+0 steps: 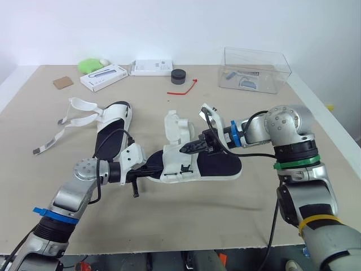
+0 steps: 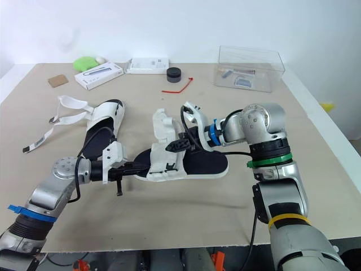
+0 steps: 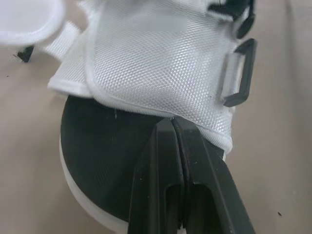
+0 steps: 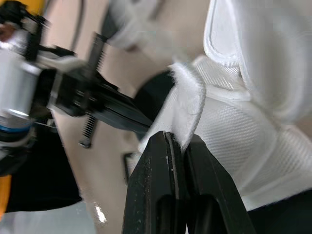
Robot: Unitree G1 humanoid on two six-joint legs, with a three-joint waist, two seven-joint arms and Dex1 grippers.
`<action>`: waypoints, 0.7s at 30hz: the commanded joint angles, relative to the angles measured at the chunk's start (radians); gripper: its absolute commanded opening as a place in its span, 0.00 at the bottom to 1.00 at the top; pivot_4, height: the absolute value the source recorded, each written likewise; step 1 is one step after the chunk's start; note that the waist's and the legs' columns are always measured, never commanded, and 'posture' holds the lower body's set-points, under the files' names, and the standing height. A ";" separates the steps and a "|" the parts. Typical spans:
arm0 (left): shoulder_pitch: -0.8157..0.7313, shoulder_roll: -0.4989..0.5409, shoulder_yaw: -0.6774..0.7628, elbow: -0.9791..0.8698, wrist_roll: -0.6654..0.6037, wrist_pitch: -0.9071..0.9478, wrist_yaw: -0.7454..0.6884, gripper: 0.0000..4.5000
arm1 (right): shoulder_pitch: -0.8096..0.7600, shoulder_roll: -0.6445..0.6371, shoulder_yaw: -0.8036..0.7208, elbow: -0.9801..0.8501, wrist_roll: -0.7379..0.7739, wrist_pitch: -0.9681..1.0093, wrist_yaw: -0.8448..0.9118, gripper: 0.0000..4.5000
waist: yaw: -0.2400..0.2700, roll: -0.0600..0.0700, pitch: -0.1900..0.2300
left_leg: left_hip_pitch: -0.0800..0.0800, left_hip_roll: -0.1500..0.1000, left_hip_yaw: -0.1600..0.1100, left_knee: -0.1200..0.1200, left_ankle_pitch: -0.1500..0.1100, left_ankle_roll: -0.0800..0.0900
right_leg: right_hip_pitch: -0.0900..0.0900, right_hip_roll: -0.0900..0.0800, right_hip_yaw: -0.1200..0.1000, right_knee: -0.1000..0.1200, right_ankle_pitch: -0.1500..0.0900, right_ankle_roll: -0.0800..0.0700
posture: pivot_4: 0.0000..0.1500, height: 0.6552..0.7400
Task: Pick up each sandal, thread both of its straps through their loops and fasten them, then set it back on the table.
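The head views show two sandals on the table [image 1: 254, 214]. The near sandal [image 1: 217, 164] lies between the left gripper [image 1: 159, 169] and the right gripper [image 1: 185, 149]. The far sandal [image 1: 113, 132] lies beyond the left gripper, straps loose. The left wrist view adds two black loops [image 3: 239, 73] just past that gripper's closed tips, which touch the mesh hem. The right wrist view shows the right gripper clamped on a white strap [image 4: 190, 105].

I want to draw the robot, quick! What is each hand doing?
Left hand: closed, tips against the sandal.
Right hand: closed on the sandal's white strap.
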 commanded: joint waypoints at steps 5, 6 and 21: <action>0.020 0.003 -0.016 -0.011 0.011 0.004 0.002 0.00 | -0.024 -0.016 0.018 -0.041 -0.035 -0.020 0.077 0.01 | 0.000 0.000 0.000 | 0.000 0.000 0.000 0.000 0.000 0.000 | 0.000 0.000 0.000 0.000 0.000 0.000 | 1.00 1.00; 0.021 0.003 -0.016 -0.012 0.011 0.004 0.002 0.00 | -0.028 -0.016 0.017 -0.042 -0.037 -0.018 0.082 0.01 | 0.000 0.000 0.000 | 0.000 0.000 0.000 0.000 0.000 0.000 | 0.000 0.000 0.000 0.000 0.000 0.000 | 1.00 1.00; 0.017 -0.004 -0.023 -0.008 0.013 0.003 0.002 0.00 | -0.022 -0.003 -0.038 -0.103 0.055 0.022 0.025 0.01 | 0.000 0.000 0.000 | 0.000 0.000 0.000 0.000 0.000 0.000 | 0.000 0.000 0.000 0.000 0.000 0.000 | 1.00 1.00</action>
